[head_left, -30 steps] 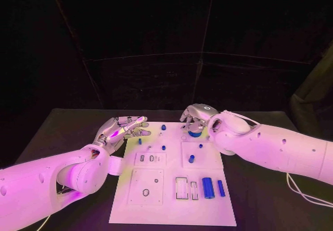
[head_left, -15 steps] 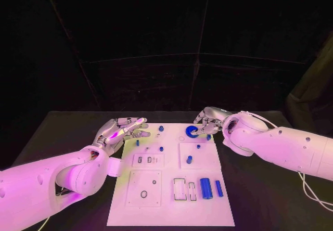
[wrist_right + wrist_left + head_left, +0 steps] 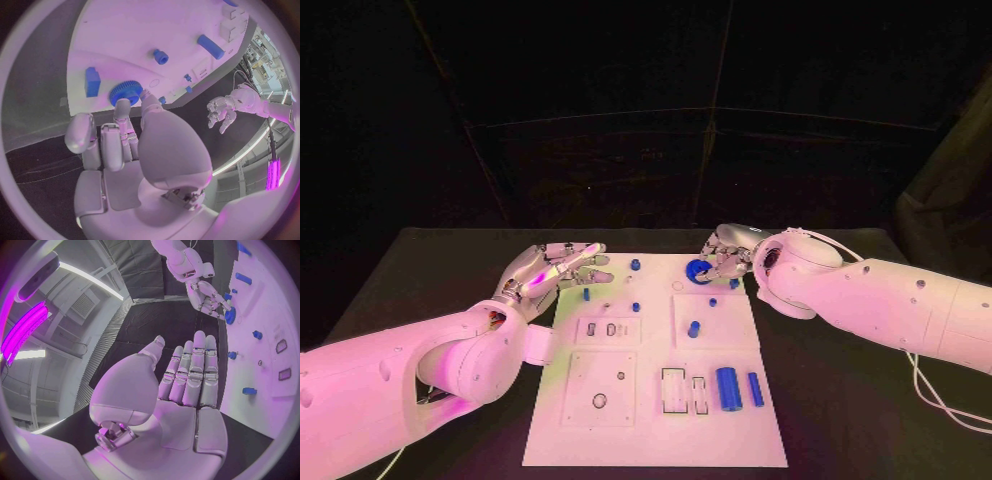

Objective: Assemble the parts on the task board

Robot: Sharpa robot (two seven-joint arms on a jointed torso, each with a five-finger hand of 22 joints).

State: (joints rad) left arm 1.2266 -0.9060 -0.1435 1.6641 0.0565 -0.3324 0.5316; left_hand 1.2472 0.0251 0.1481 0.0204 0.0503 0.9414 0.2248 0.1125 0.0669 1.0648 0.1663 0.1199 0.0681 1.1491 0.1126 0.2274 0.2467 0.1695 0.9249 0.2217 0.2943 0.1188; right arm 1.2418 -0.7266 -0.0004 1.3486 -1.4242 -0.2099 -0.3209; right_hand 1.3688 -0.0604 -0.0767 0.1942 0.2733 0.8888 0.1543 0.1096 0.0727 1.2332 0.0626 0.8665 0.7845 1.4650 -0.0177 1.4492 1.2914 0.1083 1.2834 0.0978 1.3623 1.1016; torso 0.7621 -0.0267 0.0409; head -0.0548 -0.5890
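Observation:
The white task board (image 3: 661, 420) lies lengthwise in the middle of the black table. My right hand (image 3: 726, 252) reaches for a round blue toothed gear (image 3: 698, 272) with its fingertips, low over the board's far right part. The right wrist view has the gear (image 3: 125, 92) between thumb and finger, beside a blue block (image 3: 92, 81). My left hand (image 3: 560, 268) hovers open over the board's far left corner, fingers straight and holding nothing. In the left wrist view its palm (image 3: 187, 385) faces the right hand (image 3: 209, 297).
Two blue cylinders (image 3: 727, 388) (image 3: 756, 389) lie near the board's near right side, next to rectangular slots (image 3: 675, 390). Several small blue pegs (image 3: 692, 328) stand across the far half. Bare black table (image 3: 430, 270) surrounds the board.
My right hand has shifted a little over the board's far right part, not yet holding the blue gear. The left hand has stayed put and open.

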